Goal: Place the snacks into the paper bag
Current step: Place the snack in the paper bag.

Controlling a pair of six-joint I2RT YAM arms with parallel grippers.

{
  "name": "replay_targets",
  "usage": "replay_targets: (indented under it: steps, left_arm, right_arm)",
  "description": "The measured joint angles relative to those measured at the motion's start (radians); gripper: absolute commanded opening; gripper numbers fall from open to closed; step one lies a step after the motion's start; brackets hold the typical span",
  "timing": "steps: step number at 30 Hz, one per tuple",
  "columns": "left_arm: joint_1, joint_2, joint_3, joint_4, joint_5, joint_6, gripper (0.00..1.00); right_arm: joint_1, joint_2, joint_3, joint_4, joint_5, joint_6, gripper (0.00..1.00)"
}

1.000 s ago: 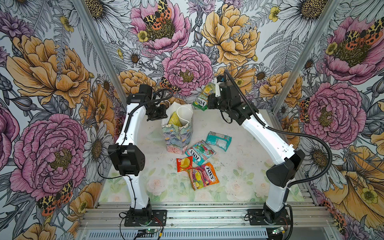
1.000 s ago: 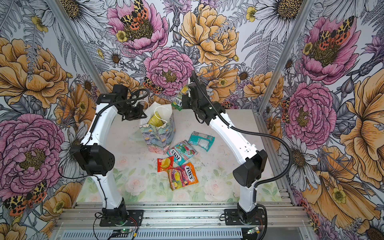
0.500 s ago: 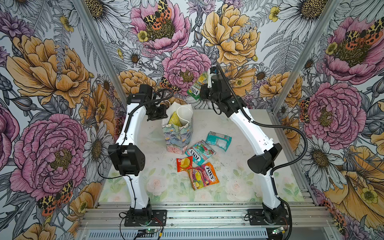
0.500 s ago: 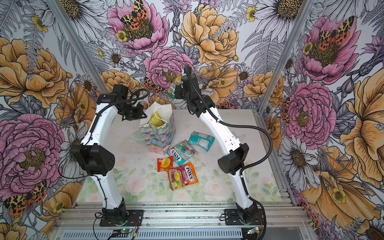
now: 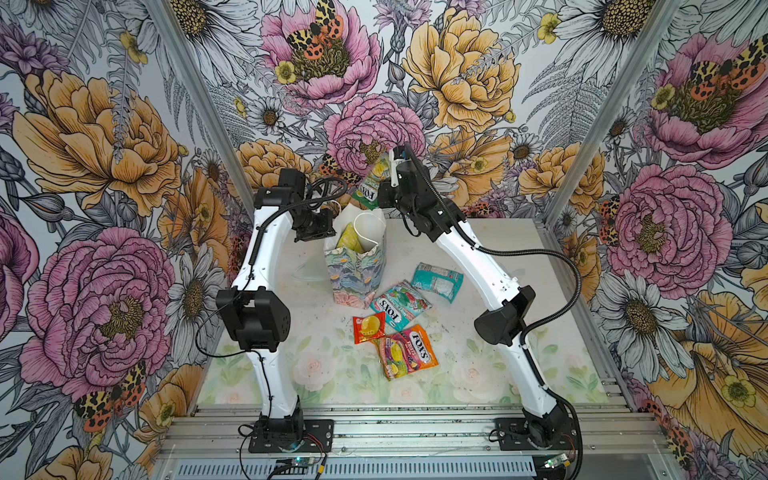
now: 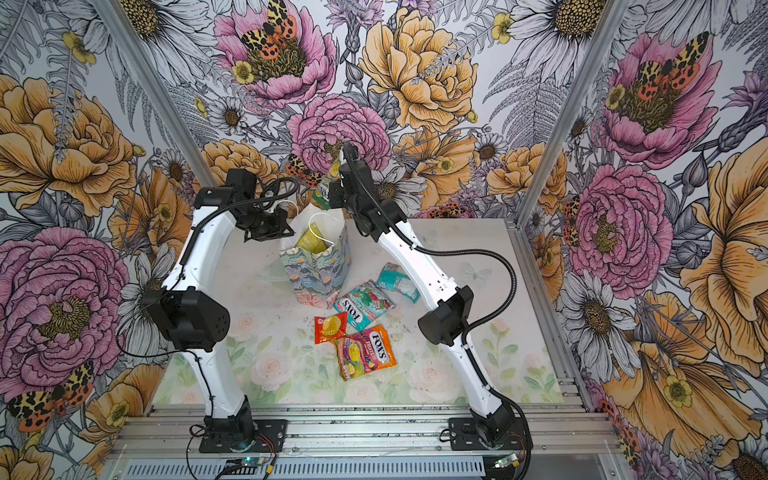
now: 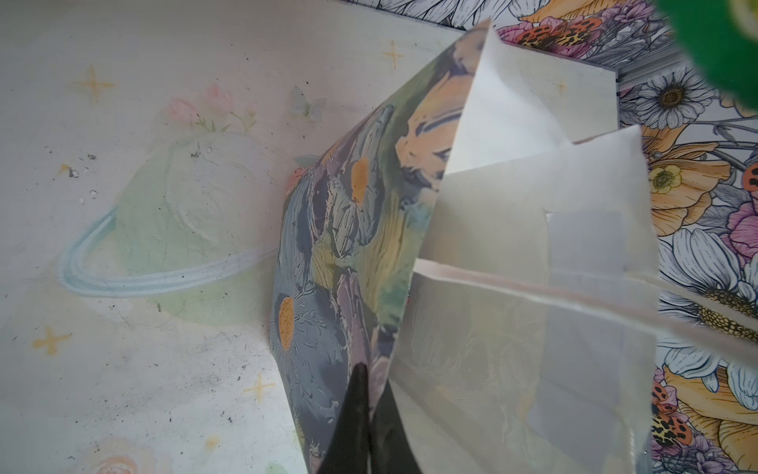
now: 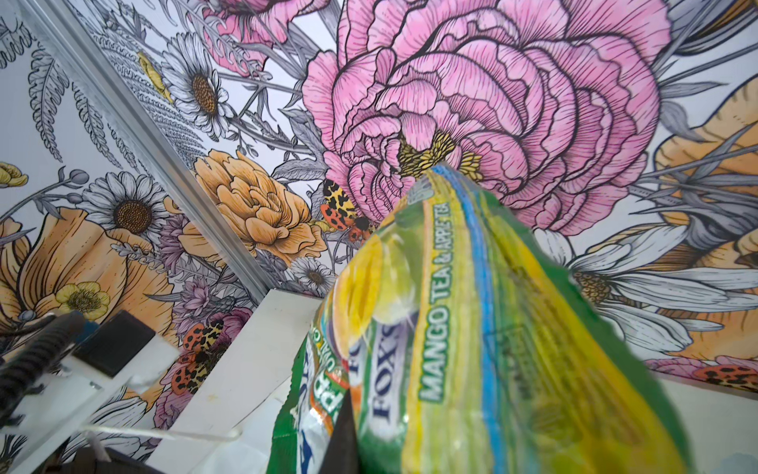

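1. Nearest us, four snacks lie loose on the table (image 5: pixel 478 365): an orange packet (image 5: pixel 409 351), a small red packet (image 5: pixel 368 328) just beside it, a teal packet (image 5: pixel 399 305) a little beyond, and a pale teal packet (image 5: pixel 437 280) off toward the right arm. They wait their turn.
2. Behind them the paper bag (image 5: pixel 355 270) stands upright with its mouth open, and a yellow packet (image 5: pixel 347 240) is already poking up inside.
3. The left tool (image 7: pixel 368 381) is pinched together on the bag's side wall at the rim. We judge its job is to hold the mouth spread and stop the bag tipping, so it should grip firmly without tugging.
4. Farthest back, the right tool (image 5: pixel 382 195) is clamped on a green packet (image 5: pixel 370 183). The packet hangs in the air above the bag's far side and is not yet inside.
5. To do this step well, we would bring the green packet over the open middle. We would turn it edge-down so it slips beside the yellow one, lower it past the rim, and only then let go.
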Motion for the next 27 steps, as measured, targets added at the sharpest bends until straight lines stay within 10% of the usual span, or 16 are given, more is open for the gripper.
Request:
replay_targets:
  steps: [27]
  left_arm:
    - [-0.005, -0.002, 0.0, 0.0, 0.0, 0.0, 0.0]
  right_arm:
    - [0.053, 0.048, -0.003, 0.065, -0.039, -0.032, 0.0]
